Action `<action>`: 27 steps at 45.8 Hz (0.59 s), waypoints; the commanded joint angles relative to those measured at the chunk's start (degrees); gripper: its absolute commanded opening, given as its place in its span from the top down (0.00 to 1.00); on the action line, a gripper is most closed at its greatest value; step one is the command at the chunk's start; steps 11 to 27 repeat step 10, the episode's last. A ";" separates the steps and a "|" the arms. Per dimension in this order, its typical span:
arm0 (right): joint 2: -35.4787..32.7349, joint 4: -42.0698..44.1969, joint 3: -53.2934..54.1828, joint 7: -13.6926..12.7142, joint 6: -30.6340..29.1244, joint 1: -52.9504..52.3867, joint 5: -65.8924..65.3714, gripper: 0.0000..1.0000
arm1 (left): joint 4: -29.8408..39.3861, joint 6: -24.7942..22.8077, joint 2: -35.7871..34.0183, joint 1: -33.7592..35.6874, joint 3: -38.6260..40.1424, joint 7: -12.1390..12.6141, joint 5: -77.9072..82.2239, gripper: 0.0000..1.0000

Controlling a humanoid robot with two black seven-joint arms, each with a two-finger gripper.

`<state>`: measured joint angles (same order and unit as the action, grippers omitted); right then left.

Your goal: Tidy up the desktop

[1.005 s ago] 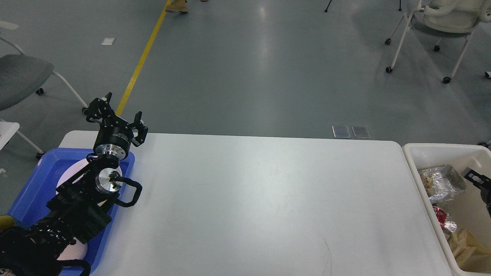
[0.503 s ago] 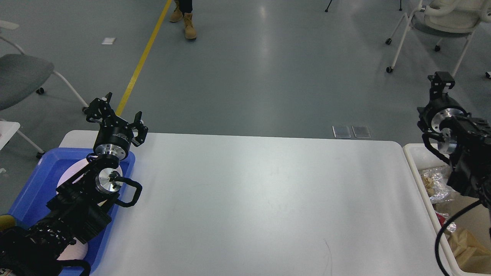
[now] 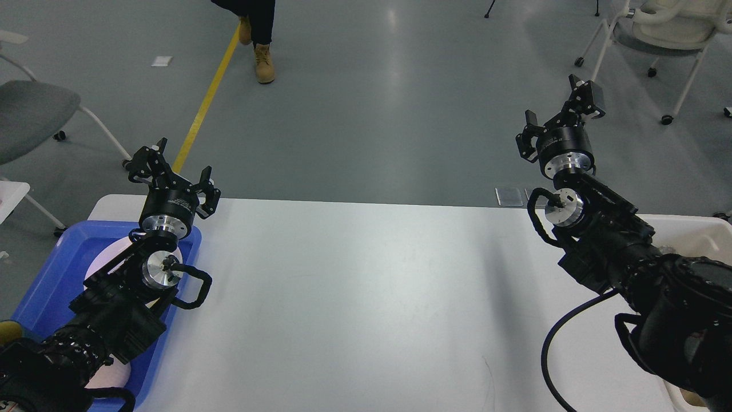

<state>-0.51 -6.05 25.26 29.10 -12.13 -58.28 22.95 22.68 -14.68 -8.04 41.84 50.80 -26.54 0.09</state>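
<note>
At the near edge of the view the two black arms enter, the left from the near left corner and the right from the near right corner, each with a thick cable looping beside it. The desktop (image 3: 366, 297) fills the middle of the view between them, a wide white surface with rounded far corners. A blue tray (image 3: 51, 274) sits along the left edge of the desktop, and a white round plate (image 3: 108, 260) lies in it, mostly hidden under the left arm. Along the right edge, an off-white bin (image 3: 695, 232) stands just beside the desktop; the right arm covers most of it, so its contents cannot be made out. Further back, the left gripper (image 3: 174, 171) is raised over the far left corner, its two fingers spread apart with nothing between them. The right gripper (image 3: 563, 114) is raised beyond the far edge near the far right corner, its fingers likewise apart and empty. Past the far edge lies grey floor with a yellow line (image 3: 209, 97), a person's tan boots (image 3: 260, 51) near it, a grey chair (image 3: 31, 117) at the left and a white chair (image 3: 666, 34) at the far right.
</note>
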 commanded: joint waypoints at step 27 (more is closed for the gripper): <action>0.60 -0.10 1.37 0.08 -0.08 4.14 -0.01 0.00 | 0.00 0.00 0.04 0.00 0.00 0.00 0.00 0.03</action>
